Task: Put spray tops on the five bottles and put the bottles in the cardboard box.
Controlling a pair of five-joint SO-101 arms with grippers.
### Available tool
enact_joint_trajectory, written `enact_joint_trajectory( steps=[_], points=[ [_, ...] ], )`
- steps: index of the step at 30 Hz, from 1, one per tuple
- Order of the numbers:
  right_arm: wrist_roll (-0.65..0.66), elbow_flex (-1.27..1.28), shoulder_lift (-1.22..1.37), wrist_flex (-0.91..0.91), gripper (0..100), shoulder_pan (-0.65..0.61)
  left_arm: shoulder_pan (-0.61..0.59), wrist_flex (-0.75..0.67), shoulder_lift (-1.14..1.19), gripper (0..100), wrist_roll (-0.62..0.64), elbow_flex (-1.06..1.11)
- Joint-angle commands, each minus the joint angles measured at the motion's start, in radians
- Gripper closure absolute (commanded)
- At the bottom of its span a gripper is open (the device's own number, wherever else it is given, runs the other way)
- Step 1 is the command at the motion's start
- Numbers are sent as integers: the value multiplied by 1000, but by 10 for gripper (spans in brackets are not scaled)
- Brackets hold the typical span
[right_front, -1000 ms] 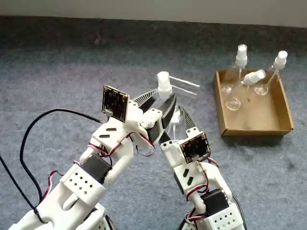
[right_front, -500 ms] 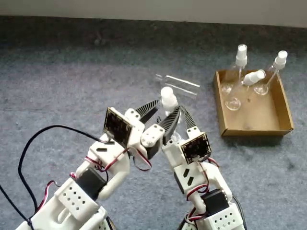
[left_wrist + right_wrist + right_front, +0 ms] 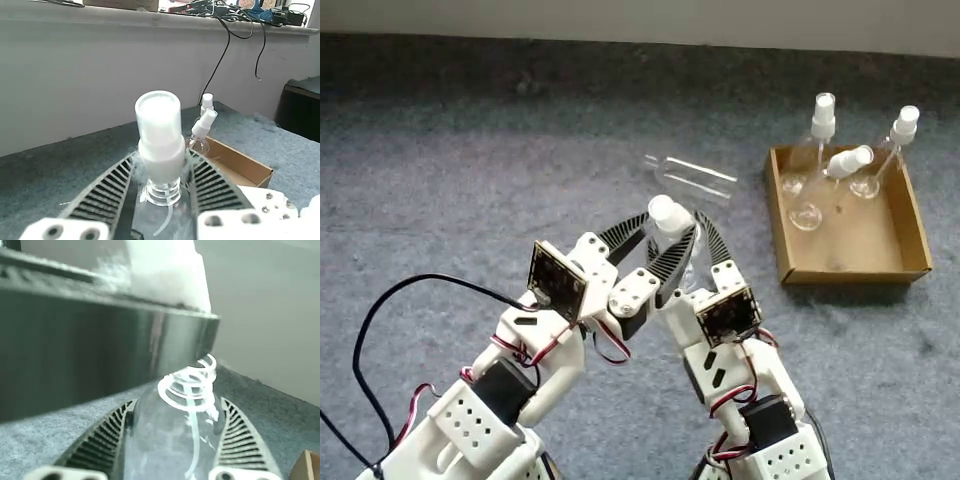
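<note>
Item: spray top (image 3: 159, 131), clamped in the left tool (image 3: 161, 160), its dip tube hanging inside the clear bottle (image 3: 175, 440). The right tool (image 3: 179, 412) grips that bottle by the shoulders over the surface (image 3: 440, 150), outside the cardboard box (image 3: 778, 215). Handling: the collar appears unseated with the neck threads bare, though the view is partly blocked, so align the axes, press straight down and twist while the bottle is held firm.

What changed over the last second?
The left gripper, shut on the spray top, drew back toward the bases, bringing it over the bottle in the right gripper. Right gripper, cardboard box, its three bottles and the lying bottle stayed.
</note>
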Motion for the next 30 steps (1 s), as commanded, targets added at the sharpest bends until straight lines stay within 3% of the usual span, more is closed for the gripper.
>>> enact_joint_trajectory(
  steps=[1, 7, 16, 22, 30],
  points=[
    [28, 93, -21, -31, 854, 13, -30, -3, -16, 995, -8, -2],
    [29, 91, -21, -30, 854, 15, -35, 11, -16, 995, -77, -33],
    [31, 91, -21, -28, 854, 15, -25, 184, -13, 995, -117, -188],
    [123, 101, -21, -27, 854, 13, -30, 183, 113, 995, -117, -199],
    [81, 101, -21, -30, 854, 18, -24, 183, 240, 995, -117, -243]
  ],
)
